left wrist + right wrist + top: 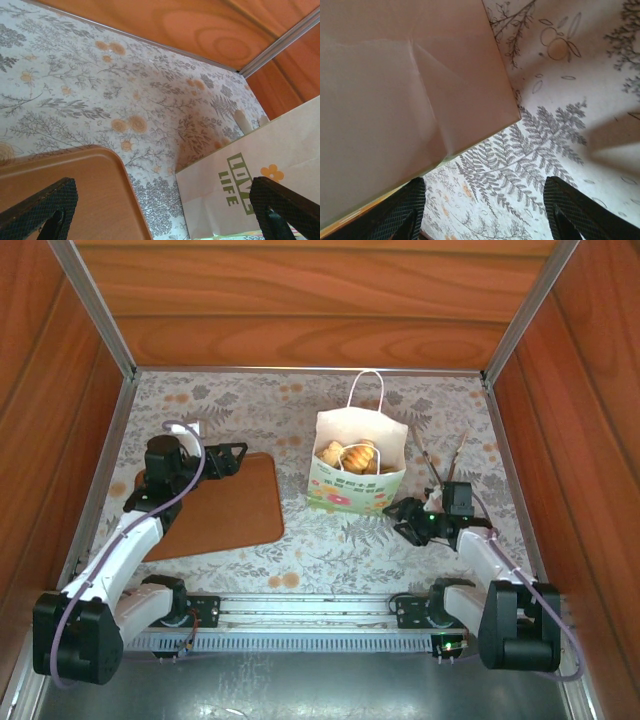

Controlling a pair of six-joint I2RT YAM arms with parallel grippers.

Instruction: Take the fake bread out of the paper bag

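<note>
Wood-panelled box around a floral-print table [330,540]. Flat brown board [225,505] lies on the L side, prob. the drop zone for whatever comes out. Paper bag [357,488] stands upright mid-table, slightly R of centre, mouth open upward so contents are reachable from above. One cord handle [365,390] sticks up at the back; front handle visible in front of the bread. L gripper [238,458] hovers over the board's far R corner, pointed at the bag, jaws spread wide w/ nothing between them. Its wrist cam sees the bag's side w/ green "LOVE LIFE" print, near but not touching. R gripper [401,522] sits low just beside the bag's R front corner, jaws also apart and empty. Its wrist cam has the bag wall looming upper L, no contact afaict. Looks staged to brace the bag while L reaches in, but that's my guess. Fake bread [350,456] is all inside the bag, golden lumps near the rim; count unclear, maybe 3–4 on top, any others buried. Nothing on the board yet, so task at start. Two thin stick-like things [452,455] behind the R wrist, can't ID.
</note>
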